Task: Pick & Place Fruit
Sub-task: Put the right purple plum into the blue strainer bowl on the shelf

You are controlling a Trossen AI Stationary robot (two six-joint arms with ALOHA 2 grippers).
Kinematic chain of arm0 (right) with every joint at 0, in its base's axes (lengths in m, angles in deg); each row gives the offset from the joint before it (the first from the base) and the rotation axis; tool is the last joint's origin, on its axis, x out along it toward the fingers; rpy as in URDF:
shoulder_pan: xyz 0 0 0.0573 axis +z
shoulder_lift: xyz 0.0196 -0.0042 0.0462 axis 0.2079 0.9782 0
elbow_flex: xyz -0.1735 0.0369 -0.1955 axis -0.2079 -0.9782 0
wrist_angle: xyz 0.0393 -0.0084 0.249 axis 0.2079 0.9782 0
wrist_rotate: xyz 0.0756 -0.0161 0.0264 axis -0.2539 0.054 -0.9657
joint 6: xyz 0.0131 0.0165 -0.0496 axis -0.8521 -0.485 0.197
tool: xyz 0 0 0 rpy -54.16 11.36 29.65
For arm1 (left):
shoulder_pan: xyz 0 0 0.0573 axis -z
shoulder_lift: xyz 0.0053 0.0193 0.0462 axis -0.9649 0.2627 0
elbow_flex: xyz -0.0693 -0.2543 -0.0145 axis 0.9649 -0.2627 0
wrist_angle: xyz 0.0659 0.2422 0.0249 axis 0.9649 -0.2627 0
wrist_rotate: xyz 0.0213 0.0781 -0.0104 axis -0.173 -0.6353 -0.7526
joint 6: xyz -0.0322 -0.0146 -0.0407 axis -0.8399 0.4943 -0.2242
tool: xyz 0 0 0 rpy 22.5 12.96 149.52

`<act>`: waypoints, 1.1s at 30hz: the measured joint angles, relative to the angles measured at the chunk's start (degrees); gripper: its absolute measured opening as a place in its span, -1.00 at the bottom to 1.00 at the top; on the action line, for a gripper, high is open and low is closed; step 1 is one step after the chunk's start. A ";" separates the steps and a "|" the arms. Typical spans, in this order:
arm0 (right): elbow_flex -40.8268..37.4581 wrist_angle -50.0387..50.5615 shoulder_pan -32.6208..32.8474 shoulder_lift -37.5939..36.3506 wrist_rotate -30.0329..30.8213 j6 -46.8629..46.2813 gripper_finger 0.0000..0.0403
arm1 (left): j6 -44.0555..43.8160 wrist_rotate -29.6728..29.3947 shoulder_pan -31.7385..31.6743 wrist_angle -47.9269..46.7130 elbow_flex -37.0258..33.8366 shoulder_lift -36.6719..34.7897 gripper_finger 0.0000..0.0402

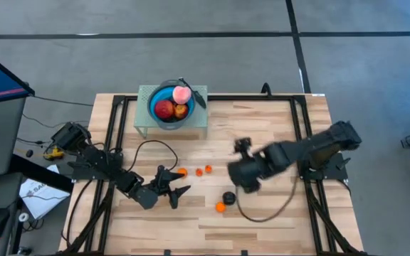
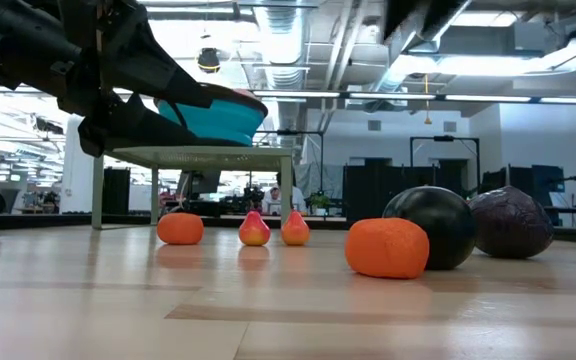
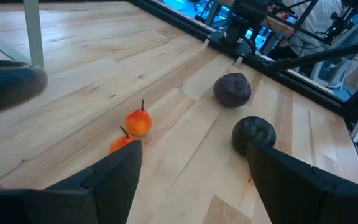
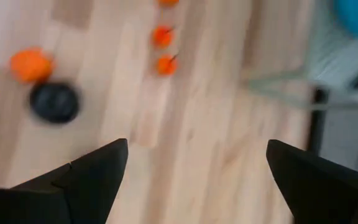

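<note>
A blue bowl (image 1: 168, 99) stands on a pale green raised stand (image 1: 198, 121) at the far middle, with a red apple (image 1: 164, 109), a pink peach (image 1: 182, 94) and an orange fruit in it. Three tiny orange fruits (image 1: 198, 171) lie on the table at mid-depth. Nearer lie an orange (image 1: 221, 207) and a dark plum (image 1: 228, 197); a purple plum (image 3: 232, 89) rests beside them. My left gripper (image 1: 176, 183) hovers open and low, just left of the tiny fruits. My right gripper (image 4: 197, 162) hangs open above the table, right of them, with nothing between its fingers.
Black frame rails (image 1: 301, 128) run along the table's left, right and far sides. A black cable (image 1: 272, 210) loops on the wood near the right arm, another (image 1: 155, 146) near the left. The stand's thin legs (image 2: 99, 190) stand behind the fruit.
</note>
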 joint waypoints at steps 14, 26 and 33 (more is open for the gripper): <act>-37.07 -19.58 14.21 -12.84 -2.75 -29.68 0.88 | -0.17 -0.02 0.00 0.09 0.00 -0.02 0.42; -49.47 -40.68 9.65 -9.39 -2.37 -26.26 0.88 | -0.20 -0.08 0.00 0.25 0.00 -0.02 0.42; -53.27 -49.33 5.64 -9.42 -8.37 -23.82 0.74 | -0.20 -0.09 0.00 0.44 0.00 -0.02 0.42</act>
